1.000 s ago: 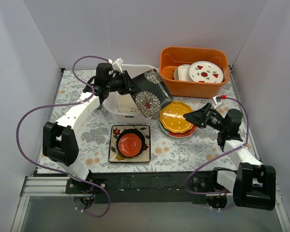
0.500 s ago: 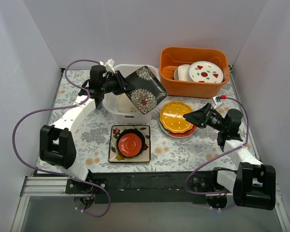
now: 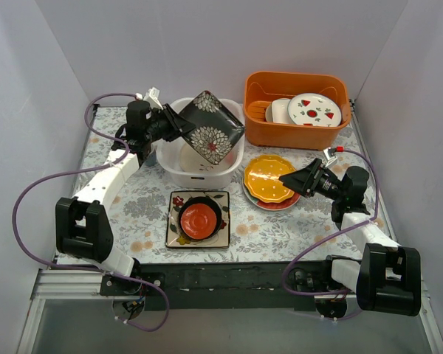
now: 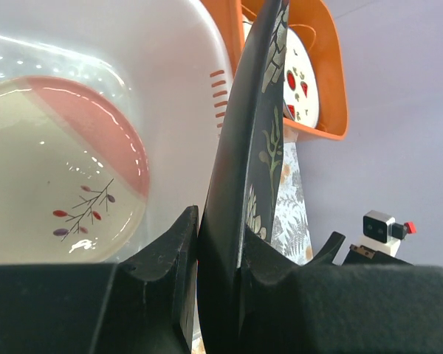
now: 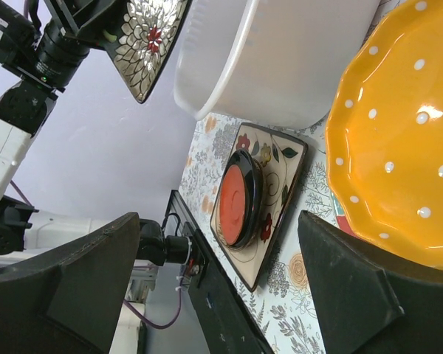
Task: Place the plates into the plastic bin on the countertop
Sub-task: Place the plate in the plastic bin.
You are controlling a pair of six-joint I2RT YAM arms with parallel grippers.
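My left gripper (image 3: 176,122) is shut on one edge of the black square plate with white flowers (image 3: 213,133). It holds the plate tilted on edge above the white plastic bin (image 3: 199,175). In the left wrist view the jaws (image 4: 220,236) clamp the plate's dark rim (image 4: 244,147), and a cream-and-pink round plate (image 4: 59,169) lies in the bin (image 4: 177,66). My right gripper (image 3: 289,179) stands open beside the yellow plate (image 3: 266,177), which lies on a teal-and-red plate (image 3: 277,204). A small red plate (image 3: 199,219) sits in a dark round one on the white square plate (image 3: 220,236).
The orange tub (image 3: 295,129) at the back right holds a white round plate with red fruit marks (image 3: 314,109) and other white dishes. The leaf-printed countertop (image 3: 148,199) ends in a black front edge (image 3: 221,276). White walls close in three sides.
My left arm has pulled back and to the left, carrying the black flowered plate from the bin's right rim to above the bin. The right arm has stayed still.
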